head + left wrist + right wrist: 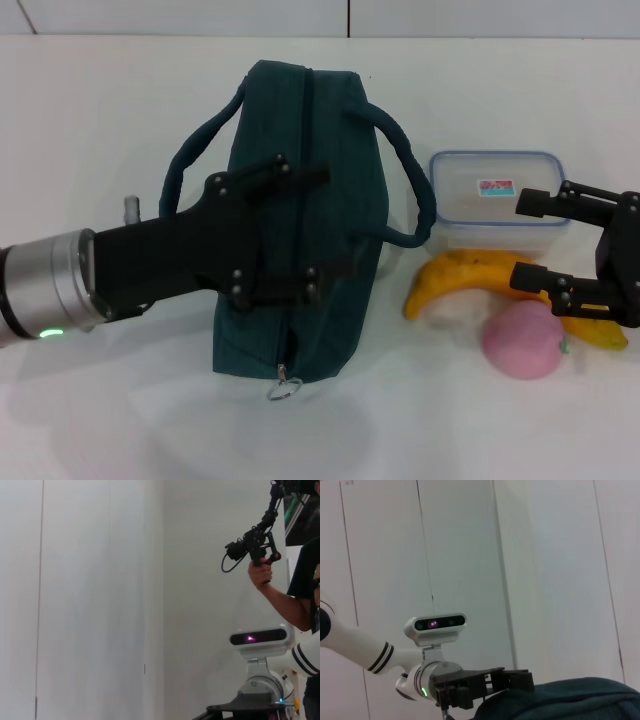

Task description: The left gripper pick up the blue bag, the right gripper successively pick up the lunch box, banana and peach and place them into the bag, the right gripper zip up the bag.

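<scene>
The blue bag (300, 220) lies on its side in the middle of the white table, its zipper running toward me and the ring pull (283, 388) at the near end. My left gripper (318, 232) reaches in from the left and hangs open over the bag, both fingers reaching across the zipper line. The lunch box (495, 195) sits to the right of the bag. In front of it lies the banana (455, 280), and the peach (522, 340) is nearest to me. My right gripper (527, 240) is open over the lunch box's near edge and the banana.
The bag's handle (405, 180) loops out toward the lunch box. The right wrist view shows the bag (570, 700) with the left gripper (485, 685) above it. In the left wrist view a person (300, 595) stands by the wall holding a camera rig.
</scene>
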`<action>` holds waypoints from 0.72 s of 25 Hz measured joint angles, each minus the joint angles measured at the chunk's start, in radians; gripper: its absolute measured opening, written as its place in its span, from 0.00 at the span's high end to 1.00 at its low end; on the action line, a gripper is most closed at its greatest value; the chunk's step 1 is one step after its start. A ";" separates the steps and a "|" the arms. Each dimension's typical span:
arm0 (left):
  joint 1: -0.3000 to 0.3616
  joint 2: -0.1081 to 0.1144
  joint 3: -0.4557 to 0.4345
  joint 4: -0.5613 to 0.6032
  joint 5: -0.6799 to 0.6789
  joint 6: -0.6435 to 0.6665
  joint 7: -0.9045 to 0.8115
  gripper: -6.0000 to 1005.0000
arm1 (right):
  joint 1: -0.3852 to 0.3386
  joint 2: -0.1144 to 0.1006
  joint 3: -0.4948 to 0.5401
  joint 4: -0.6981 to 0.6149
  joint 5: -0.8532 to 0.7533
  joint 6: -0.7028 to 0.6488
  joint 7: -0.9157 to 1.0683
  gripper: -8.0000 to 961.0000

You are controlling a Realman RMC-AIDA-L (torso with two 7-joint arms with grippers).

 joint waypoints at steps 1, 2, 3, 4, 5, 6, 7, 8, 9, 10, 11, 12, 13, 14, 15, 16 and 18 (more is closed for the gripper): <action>0.002 0.001 -0.001 0.007 -0.001 0.000 0.000 0.13 | 0.000 0.001 0.000 0.000 0.001 0.000 0.000 0.21; 0.003 0.003 -0.003 0.012 -0.002 0.000 0.000 0.13 | 0.000 0.001 0.001 0.000 0.002 0.000 -0.001 0.21; 0.004 0.005 -0.007 0.017 -0.004 0.001 -0.002 0.13 | -0.001 0.002 0.003 0.000 0.002 0.000 -0.001 0.21; 0.004 0.007 -0.011 0.019 -0.004 0.001 -0.003 0.14 | -0.001 0.002 0.004 0.000 0.003 0.000 -0.001 0.21; 0.003 0.011 -0.016 0.019 -0.005 0.003 -0.005 0.14 | 0.000 0.003 0.006 0.000 0.003 0.000 -0.001 0.21; 0.002 0.015 -0.019 0.019 -0.005 0.005 -0.006 0.14 | 0.002 0.003 0.007 0.000 0.003 0.000 -0.001 0.21; 0.000 0.020 -0.021 0.019 -0.005 0.007 -0.007 0.14 | 0.004 0.004 0.007 0.000 0.003 0.000 -0.001 0.21; -0.001 0.025 -0.022 0.019 -0.006 0.008 -0.008 0.14 | 0.006 0.004 0.007 0.000 0.003 0.000 -0.001 0.21; -0.003 0.032 -0.024 0.020 -0.006 0.011 -0.010 0.14 | 0.008 0.004 0.007 0.000 0.003 0.002 0.000 0.21; -0.003 0.038 -0.028 0.023 -0.006 0.012 -0.014 0.15 | 0.011 0.003 0.007 0.000 0.003 0.004 0.002 0.21; -0.002 0.044 -0.039 0.031 -0.006 0.014 -0.022 0.15 | 0.013 0.001 0.007 0.000 0.003 0.005 0.003 0.21; 0.003 0.047 -0.048 0.043 -0.004 0.015 -0.032 0.15 | 0.014 0.000 0.007 0.000 0.003 0.006 0.003 0.21; 0.009 0.049 -0.058 0.055 -0.002 0.016 -0.046 0.15 | 0.016 0.000 0.007 0.000 0.003 0.006 0.003 0.21; 0.019 0.051 -0.069 0.077 0.000 0.017 -0.068 0.15 | 0.017 -0.001 0.007 0.000 0.003 0.006 0.003 0.21; 0.027 0.052 -0.077 0.097 0.001 0.017 -0.092 0.16 | 0.018 -0.001 0.007 0.000 0.003 0.007 0.003 0.21; 0.034 0.053 -0.084 0.117 0.002 0.017 -0.118 0.16 | 0.019 -0.001 0.007 0.000 0.003 0.007 0.003 0.21; 0.042 0.055 -0.099 0.164 0.012 0.010 -0.193 0.16 | 0.019 -0.001 0.007 0.000 0.003 0.008 0.003 0.21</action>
